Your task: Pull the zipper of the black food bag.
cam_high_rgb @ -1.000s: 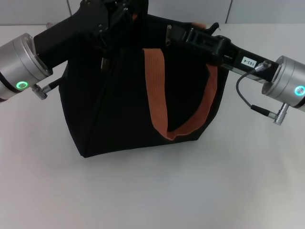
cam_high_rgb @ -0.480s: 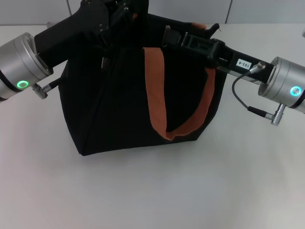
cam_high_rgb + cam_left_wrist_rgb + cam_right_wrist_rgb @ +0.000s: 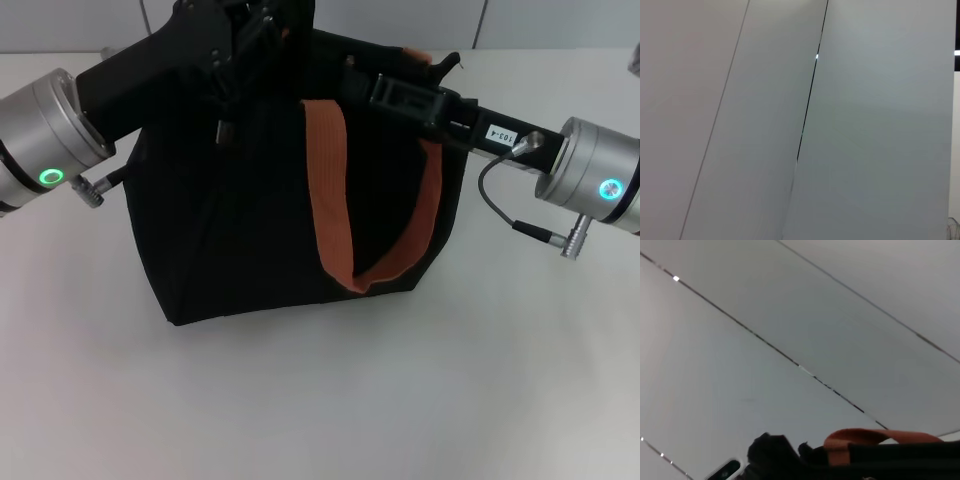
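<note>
You are seeing the boxy black fabric food bag (image 3: 290, 190) standing on the white worktop (image 3: 330, 400), with its orange-brown webbing strap handle (image 3: 335, 190) hanging down the front side. The left tool (image 3: 255, 25) is reaching over the bag's top edge at its left corner, and the right tool (image 3: 365, 80) is lying across the top edge near the right side. For both tools you cannot tell if they are open or closed, because black is hiding against black. The small silver zipper pull is not distinguishable along the top edge.
</note>
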